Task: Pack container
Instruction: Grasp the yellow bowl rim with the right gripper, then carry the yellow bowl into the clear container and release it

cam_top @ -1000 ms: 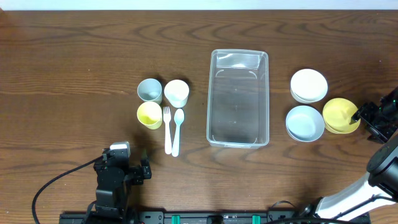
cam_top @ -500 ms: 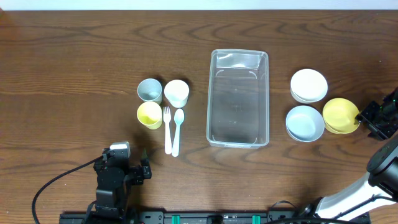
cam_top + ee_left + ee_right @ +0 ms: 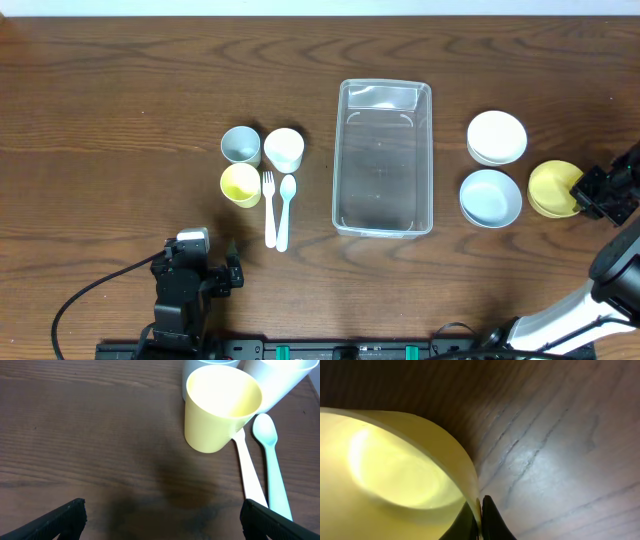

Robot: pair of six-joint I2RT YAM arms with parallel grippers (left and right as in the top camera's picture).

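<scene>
Lifting the yellow bowl [image 3: 550, 187] cleanly is, I judge, the step in hand. Its goal, the container [image 3: 383, 157], sits empty at the middle of the overhead view, long side running top to bottom. Between the two lies the pale grey bowl [image 3: 491, 198], with the white bowl [image 3: 497, 137] above it. So I would raise the yellow one straight up off the worktop [image 3: 120, 90] before swinging toward frame left, high enough to pass over that bowl and the container's raised rim. A grip on the thin edge alone lets a bowl tip, so I would go slowly, keep it level, and set it flat at one end of the container, leaving room for the rest. Whether it has left the worktop yet I cannot tell.

My left claw [image 3: 162, 510] sits at the lower left of the overhead view, jaws wide apart with nothing between them. The yellow cup [image 3: 222, 407] stands ahead of it, untouched. My right claw [image 3: 480, 515], at the far right edge, is pinched together on the yellow bowl's rim. The wrist view shows this at its bottom centre, with one finger on each side of the wall.
</scene>
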